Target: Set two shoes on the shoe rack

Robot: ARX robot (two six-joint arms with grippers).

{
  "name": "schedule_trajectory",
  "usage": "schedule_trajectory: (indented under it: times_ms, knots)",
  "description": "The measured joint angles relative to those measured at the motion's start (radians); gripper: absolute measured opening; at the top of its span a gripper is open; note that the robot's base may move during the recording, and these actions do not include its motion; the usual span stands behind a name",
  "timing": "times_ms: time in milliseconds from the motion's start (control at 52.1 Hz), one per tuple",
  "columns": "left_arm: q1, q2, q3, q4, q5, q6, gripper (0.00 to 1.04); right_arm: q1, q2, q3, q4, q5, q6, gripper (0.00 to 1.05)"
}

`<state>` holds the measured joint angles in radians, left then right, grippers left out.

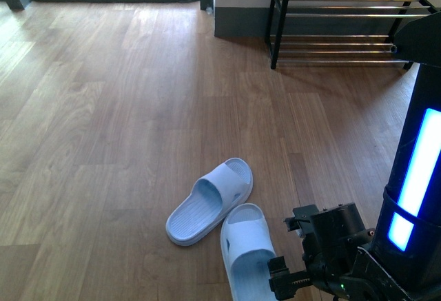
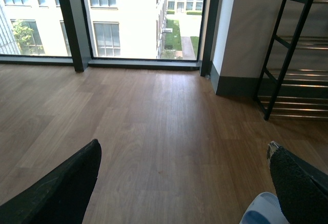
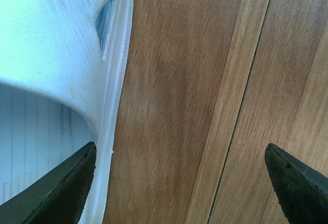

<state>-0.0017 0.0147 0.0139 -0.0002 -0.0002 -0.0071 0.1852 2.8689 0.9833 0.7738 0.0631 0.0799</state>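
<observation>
Both pincers open, slippers on the floor

Right pincer is spread wide, one finger over the edge of the near pale blue slipper. The second slipper lies just beyond it. Left pincer gapes open too. The shoe rack stands well ahead of both, empty.

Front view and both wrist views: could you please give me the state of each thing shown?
far slide: flat on the floor, sole down, not held.
near slide: flat on the floor, sole down, not held.
shoe rack: upright, visible bars bare.
left hand: open, empty.
right hand: open, empty.
</observation>
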Motion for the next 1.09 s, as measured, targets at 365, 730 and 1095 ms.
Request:
schedule_trajectory:
  times_ms: [365,730,1095]
  knots:
    - [0.0,0.0,0.0,0.0,0.0,0.0,0.95,0.009,0.03,0.193,-0.175,0.01,0.028,0.95]
    - [0.0,0.0,0.0,0.0,0.0,0.0,0.95,0.003,0.031,0.235,-0.354,-0.036,-0.034,0.95]
    - [0.0,0.0,0.0,0.0,0.0,0.0,0.95,-0.06,0.02,0.198,-0.366,-0.058,-0.109,0.95]
